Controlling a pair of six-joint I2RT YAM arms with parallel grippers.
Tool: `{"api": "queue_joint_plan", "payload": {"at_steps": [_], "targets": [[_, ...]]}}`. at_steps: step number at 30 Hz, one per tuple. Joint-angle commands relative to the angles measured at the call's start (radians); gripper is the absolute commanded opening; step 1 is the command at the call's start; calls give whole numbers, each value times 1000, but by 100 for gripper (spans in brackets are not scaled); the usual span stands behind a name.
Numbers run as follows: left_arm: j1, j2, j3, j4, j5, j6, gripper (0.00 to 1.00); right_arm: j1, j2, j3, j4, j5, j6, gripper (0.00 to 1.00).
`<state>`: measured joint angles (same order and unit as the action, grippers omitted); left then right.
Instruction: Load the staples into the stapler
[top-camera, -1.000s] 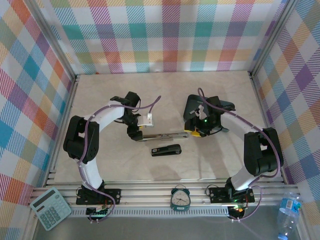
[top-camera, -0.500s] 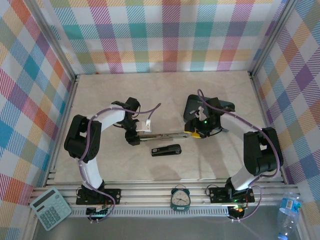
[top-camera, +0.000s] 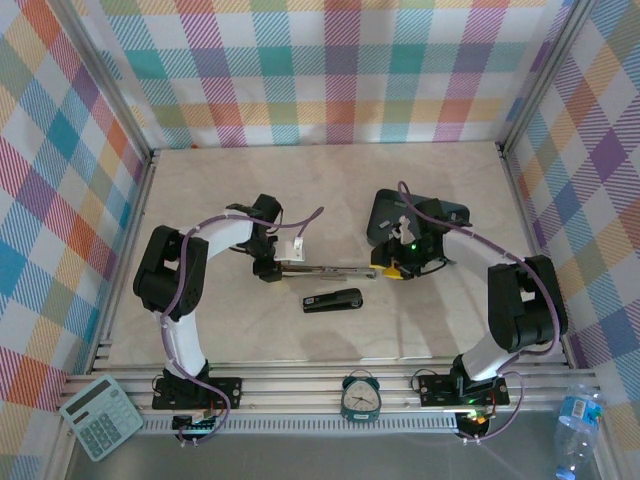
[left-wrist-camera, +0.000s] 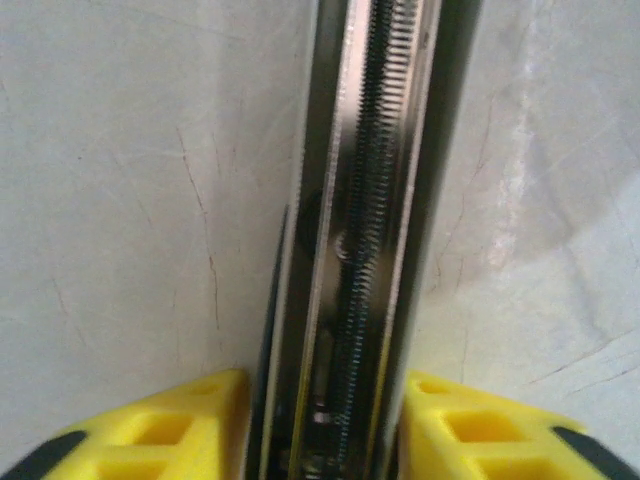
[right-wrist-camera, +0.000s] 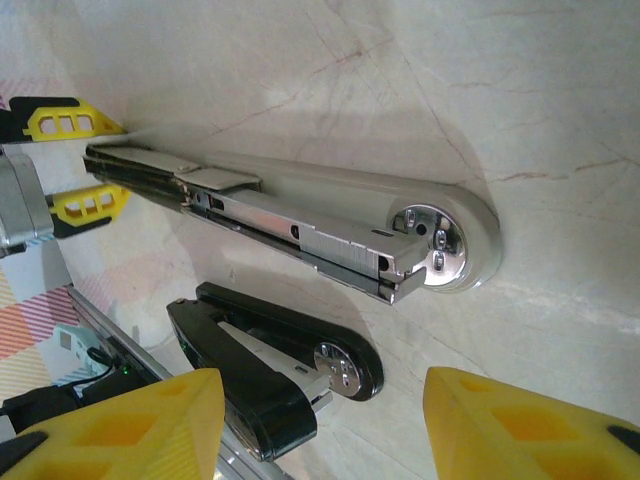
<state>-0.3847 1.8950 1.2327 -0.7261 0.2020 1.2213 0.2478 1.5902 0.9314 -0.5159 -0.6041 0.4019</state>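
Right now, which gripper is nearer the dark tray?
Right. The right gripper sits just in front of the tray; the left gripper clamps the open stapler's left end.

The long stapler (top-camera: 325, 268) is lying left to right across the middle of the table (top-camera: 430, 330). The left gripper (top-camera: 272, 265) is sitting at its left end, fingers (left-wrist-camera: 170, 425) touching it on either side; the right gripper (top-camera: 392, 268) is hanging at its right end. The short stapler (top-camera: 332, 300) is lying just in front, apart from it. The tray (top-camera: 383, 205) is sitting behind the right gripper. The clock (top-camera: 359, 396) is standing on the near rail.
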Motion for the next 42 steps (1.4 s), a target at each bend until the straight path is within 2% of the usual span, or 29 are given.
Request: {"api": "queue_joint_plan", "payload": {"at_steps": [1, 5, 9, 17, 29, 42], "targets": [[-10, -29, -25, -76, -21, 18, 34, -7, -19, -13, 6, -26, -11, 54], [-10, -91, -59, -88, -95, 27, 31, -7, 1, 8, -16, -2, -21, 55], [-2, -117, -83, -93, -168, 54, 29, -3, 34, 31, -1, -32, -15, 54], [3, -122, -40, -141, -185, 72, 27, 50, 93, 86, -25, 2, -13, 51], [3, -134, 67, -211, -194, 68, 27, 134, 212, 154, -5, 30, 21, 41], [-43, -102, 223, -358, -203, 53, 28, 139, 285, 151, 15, 65, 34, 32]]}}
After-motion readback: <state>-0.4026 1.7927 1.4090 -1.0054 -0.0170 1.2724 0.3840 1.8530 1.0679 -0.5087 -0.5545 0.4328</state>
